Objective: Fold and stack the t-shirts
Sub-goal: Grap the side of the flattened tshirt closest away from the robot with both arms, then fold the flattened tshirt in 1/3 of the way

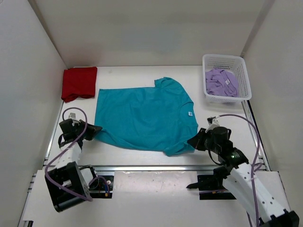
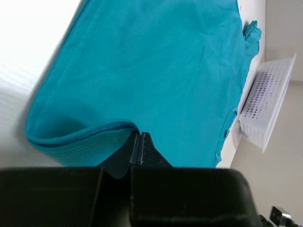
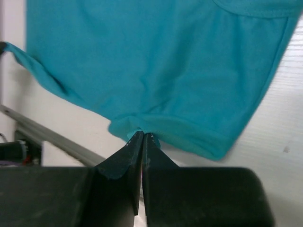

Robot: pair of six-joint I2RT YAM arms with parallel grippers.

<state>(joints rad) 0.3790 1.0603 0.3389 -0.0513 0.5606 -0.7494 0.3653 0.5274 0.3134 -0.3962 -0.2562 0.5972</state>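
The teal shirt (image 1: 144, 113) lies spread flat in the middle of the surface (image 1: 132, 156), its long axis running left to right in the top view, hem at the left and collar at the right. Both tools sit on its lower edge. The left tool (image 1: 97, 127) is closed on the lower-left hem corner, and the right tool (image 1: 191, 142) is closed on the lower-right sleeve. The rest of the cloth stretches away from them toward the top of the frame, so a fold would probably carry this edge upward. The surface beyond the top edge looks bare. The folded red shirt (image 1: 79, 82) lies at upper left, and the lavender shirt (image 1: 221, 82) sits bunched in the basket (image 1: 244, 71) at upper right.
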